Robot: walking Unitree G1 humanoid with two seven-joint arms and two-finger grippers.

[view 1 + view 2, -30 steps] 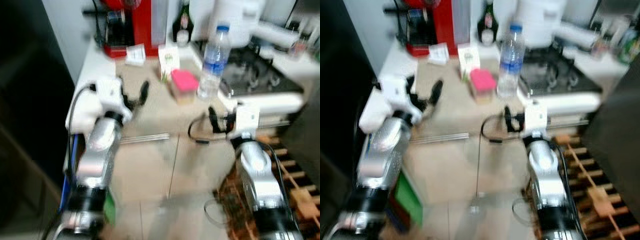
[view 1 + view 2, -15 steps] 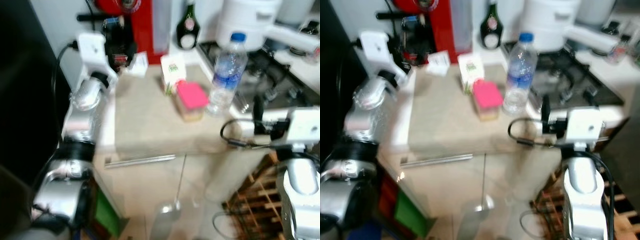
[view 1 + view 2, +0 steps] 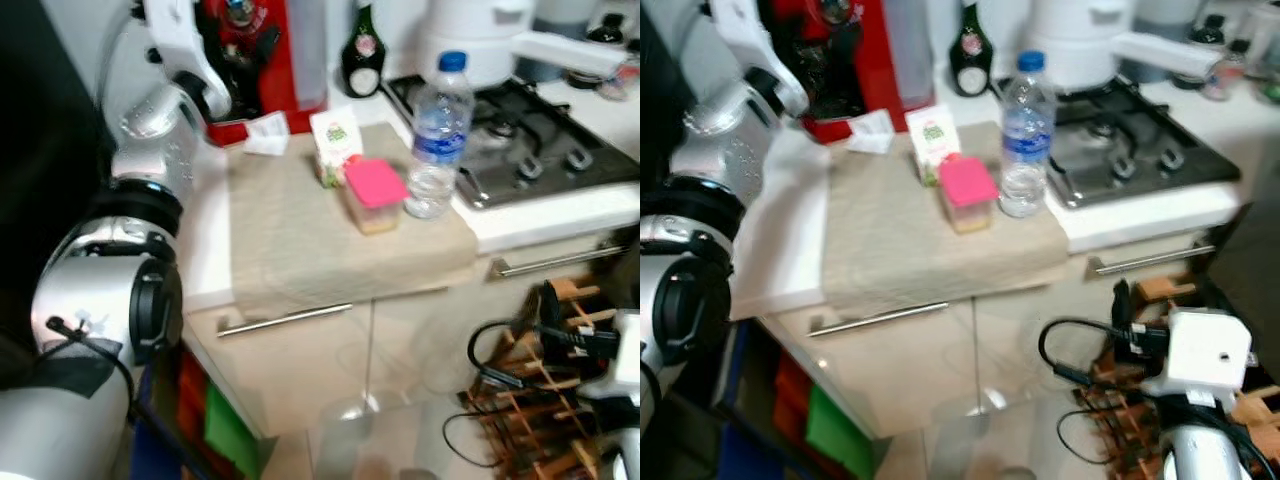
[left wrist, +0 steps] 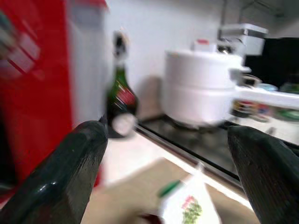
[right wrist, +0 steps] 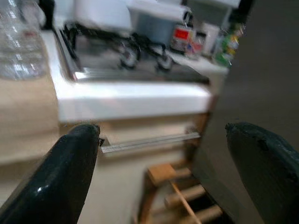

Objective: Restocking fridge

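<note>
Counted 3 restock items on the desk point(image 3: 200, 250), all sitting on a beige cloth point(image 3: 330, 240): 1 water bottle point(image 3: 436, 135) w/ a blue cap, 1 small white carton point(image 3: 335, 143) w/ green print, 1 clear tub w/ a pink lid point(image 3: 374, 193). Tub was just in front of the carton and just beside the bottle, bottle nearest the hob.

Other stuff, 1 each: red coffee machine point(image 3: 268, 50) at the back, dark green bottle point(image 3: 361, 60) next to it, big white pot point(image 3: 1075, 40) on the black gas hob point(image 3: 520, 110), wooden wine rack point(image 3: 560, 400) on the floor below the desk edge.

Left end effector point(image 4: 168, 172) was raised up by the red machine, fingers spread wide w/ nothing between them. Its wrist cam gave a low side-on look at the green bottle, the white pot and the carton top, none of the pink tub.

Right end effector point(image 5: 166, 186) hung low in front of the cabinet near the rack, also released and wide apart, empty. Its wrist cam picked up the drawer handle point(image 5: 149, 142) under the hob plus a few jars point(image 5: 187, 37) at the far back that were blurry from the head cams.
</note>
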